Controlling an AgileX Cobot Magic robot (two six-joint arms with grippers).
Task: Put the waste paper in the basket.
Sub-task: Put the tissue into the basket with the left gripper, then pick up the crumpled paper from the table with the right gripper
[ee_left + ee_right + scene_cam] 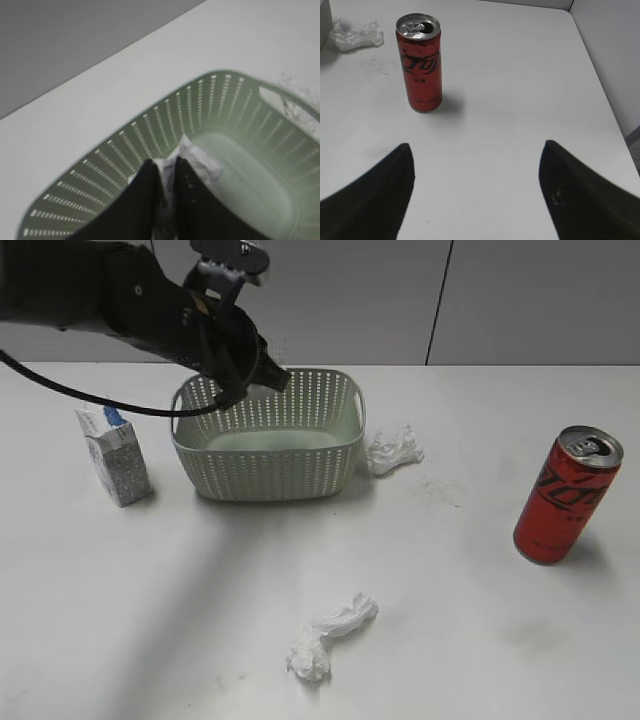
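The pale green basket (270, 455) stands at the back middle of the table. My left gripper (268, 378) hovers over its back rim, shut on a white paper wad (200, 162); the wrist view shows the wad above the basket's (240, 125) inside. A second wad (393, 450) lies against the basket's right side, also in the right wrist view (357, 35). A longer twisted wad (328, 635) lies at the front middle. My right gripper (477, 155) is open and empty over bare table, out of the exterior view.
A small white-and-blue speckled carton (116, 454) stands left of the basket. A red drink can (567, 495) stands at the right, also in the right wrist view (420, 60). A grey wall runs behind the table.
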